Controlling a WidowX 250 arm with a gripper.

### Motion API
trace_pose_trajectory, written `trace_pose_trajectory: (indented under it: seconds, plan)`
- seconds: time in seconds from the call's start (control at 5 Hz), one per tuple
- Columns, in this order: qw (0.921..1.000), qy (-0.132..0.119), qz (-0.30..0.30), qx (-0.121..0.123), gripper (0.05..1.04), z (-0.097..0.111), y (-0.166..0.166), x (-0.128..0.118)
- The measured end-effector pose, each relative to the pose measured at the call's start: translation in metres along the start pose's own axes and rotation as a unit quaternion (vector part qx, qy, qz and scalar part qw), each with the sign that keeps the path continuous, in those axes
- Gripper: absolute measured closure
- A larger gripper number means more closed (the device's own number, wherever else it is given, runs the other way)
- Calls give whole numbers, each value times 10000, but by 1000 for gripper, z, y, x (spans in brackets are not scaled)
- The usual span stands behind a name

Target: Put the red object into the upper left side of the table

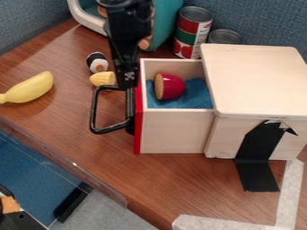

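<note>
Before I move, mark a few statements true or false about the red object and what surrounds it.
1. The red object lies on blue cloth inside the open drawer. True.
2. The gripper has the red object lifted above the drawer. False: it is left of the object in the picture, near the black handle.
3. The banana rests on the wooden box. False: it lies on the table, at the picture's left.
4. Black tape runs from the box down onto the table. True.

Blue fabric walls [264,20], brown wood-look table [168,179], grey floor [129,215]
</note>
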State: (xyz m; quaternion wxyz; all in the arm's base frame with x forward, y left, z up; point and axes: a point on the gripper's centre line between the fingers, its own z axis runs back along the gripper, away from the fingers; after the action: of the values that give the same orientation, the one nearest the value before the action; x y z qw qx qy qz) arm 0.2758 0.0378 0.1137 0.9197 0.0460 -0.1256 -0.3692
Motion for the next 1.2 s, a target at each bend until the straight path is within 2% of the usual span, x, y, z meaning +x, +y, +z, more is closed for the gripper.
trace_pose_trajectory:
  seconds: [0.2,0.6,0.8,1.0,1.2]
  plan:
    - [9998,-142,15,125,84,-4,7,14]
    - [9993,-288,83,202,84,-5,14,41]
    - [9994,-240,100,235,84,-13,13,50]
    - [9988,-311,88,366,84,-16,11,57]
    - [9988,-225,2,429,84,-27,1,59]
